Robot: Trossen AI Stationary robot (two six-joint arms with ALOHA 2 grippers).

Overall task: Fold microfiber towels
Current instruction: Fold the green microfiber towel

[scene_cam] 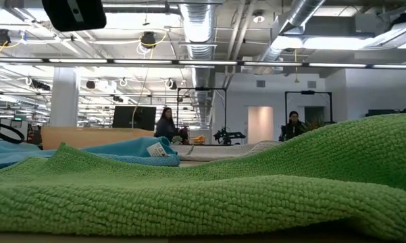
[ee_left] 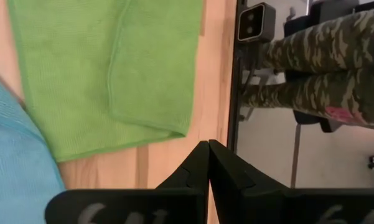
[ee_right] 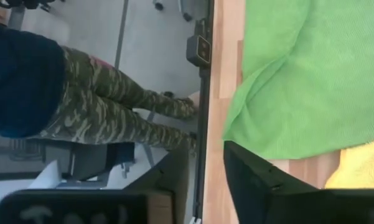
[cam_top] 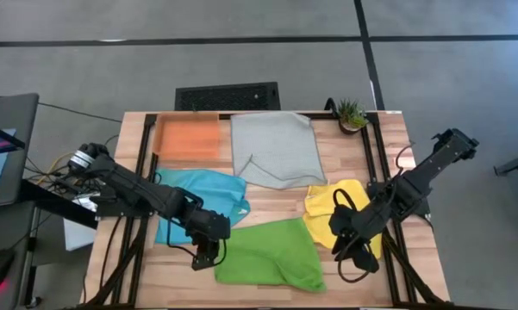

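Note:
The lime green towel [cam_top: 271, 254] lies rumpled near the table's front edge, one flap [ee_left: 152, 68] folded over it. It fills the foreground of the low view [scene_cam: 189, 196]. Behind it lie the sky blue towel [cam_top: 202, 200], the pale grey towel [cam_top: 276, 148] and the yellow towel [cam_top: 334, 209]. My left gripper [cam_top: 203, 257] hovers shut at the green towel's left side, its tips [ee_left: 208, 148] over bare wood. My right gripper [cam_top: 348, 255] hovers open at the towel's right side, its fingers [ee_right: 249, 168] over the table's near edge.
An orange tray [cam_top: 188, 136] sits at the far left and a small potted plant [cam_top: 352, 114] at the far right. A dark frame rail [ee_left: 231, 93] runs along the table's near edge. A person in camouflage trousers [ee_right: 106, 106] stands just beyond that edge. More people sit far off [scene_cam: 165, 125].

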